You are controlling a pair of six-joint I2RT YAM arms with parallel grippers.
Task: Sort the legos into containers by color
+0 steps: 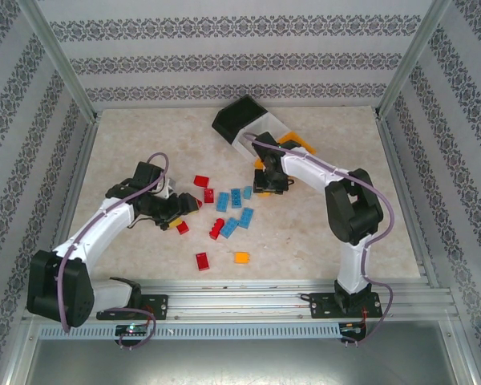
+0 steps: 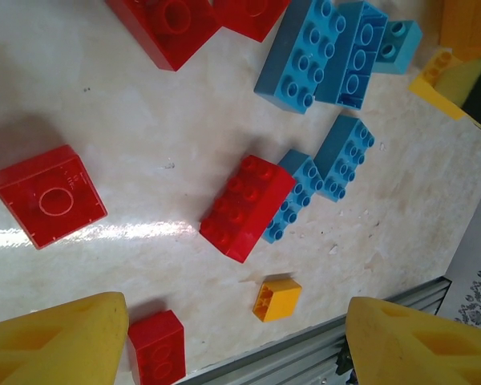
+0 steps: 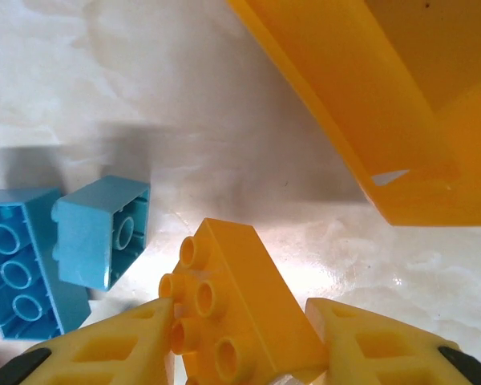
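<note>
Marbled tabletop (image 1: 128, 152): right gripper (image 3: 239, 317) clamps an orange brick (image 3: 232, 273) near the orange bin (image 3: 369, 96); left gripper (image 2: 236, 325) hangs open above a red brick (image 2: 248, 207).

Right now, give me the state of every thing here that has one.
left claw, open, empty.
right claw, shut on the orange brick.
square red brick, upside down, hollow side up.
long red brick, on its side, against a blue brick.
small light-blue brick, tipped on its side.
</note>
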